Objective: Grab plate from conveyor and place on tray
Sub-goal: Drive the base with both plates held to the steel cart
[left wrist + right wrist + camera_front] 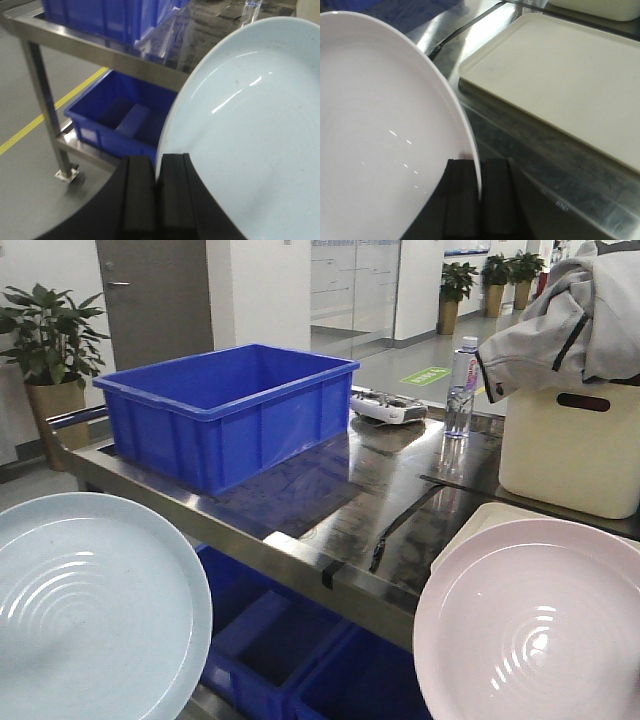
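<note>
The left gripper [157, 167] pinches the blue plate [250, 125] by its rim, at the frame bottom. The right gripper [480, 172] pinches the pink plate [385, 125] likewise. Both plates seem hard, slippery and breakable.

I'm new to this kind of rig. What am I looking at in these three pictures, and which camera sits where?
It is a two-armed robot on a mobile base. One camera looks forward over a steel table; the other two ride on the wrists. The left fingers pinch the rim of a pale blue plate, the right fingers a pink plate, near the cream tray. On the table stand a blue bin, a water bottle and a cream bin with a jacket on it.
</note>
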Motion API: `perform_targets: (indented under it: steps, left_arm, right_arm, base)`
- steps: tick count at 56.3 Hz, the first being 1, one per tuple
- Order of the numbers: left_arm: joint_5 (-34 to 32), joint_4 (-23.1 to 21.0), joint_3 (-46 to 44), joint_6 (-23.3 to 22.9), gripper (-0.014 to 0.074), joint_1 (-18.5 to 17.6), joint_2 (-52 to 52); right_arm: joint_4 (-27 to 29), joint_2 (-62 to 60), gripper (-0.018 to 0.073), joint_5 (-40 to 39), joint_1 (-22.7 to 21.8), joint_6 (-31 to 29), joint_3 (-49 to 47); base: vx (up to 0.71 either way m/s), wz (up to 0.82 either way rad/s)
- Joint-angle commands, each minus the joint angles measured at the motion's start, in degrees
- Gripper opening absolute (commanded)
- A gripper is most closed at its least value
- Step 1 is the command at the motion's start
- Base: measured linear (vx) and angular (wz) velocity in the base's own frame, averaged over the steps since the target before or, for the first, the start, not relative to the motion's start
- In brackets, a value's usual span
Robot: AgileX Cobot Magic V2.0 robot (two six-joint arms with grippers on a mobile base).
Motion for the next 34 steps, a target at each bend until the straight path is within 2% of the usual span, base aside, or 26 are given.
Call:
perform_targets:
  steps: [1, 16, 34]
  left_arm:
    - [-5.4, -0.4, -1.6, -0.4, -0.0003, -0.3, -0.2]
    - [-5.4, -0.4, -1.6, -0.4, -0.0003, -0.3, -0.2]
    - [-5.4, -0.4, -1.6, -0.4, -0.0003, -0.3, -0.2]
  right_arm:
    - [-0.5, -0.2, -0.0012, -5.0, -0.1, 0.2, -1.7]
    - [-0.5, -0.2, -0.0012, -5.0, -0.1, 0.1, -1.7]
    - [-0.5, -0.2, -0.0012, -5.0, -0.1, 0.1, -1.7]
  base:
    - [0.39, -0.33]
    - [0.36, -0.49]
    - [0.28, -0.80]
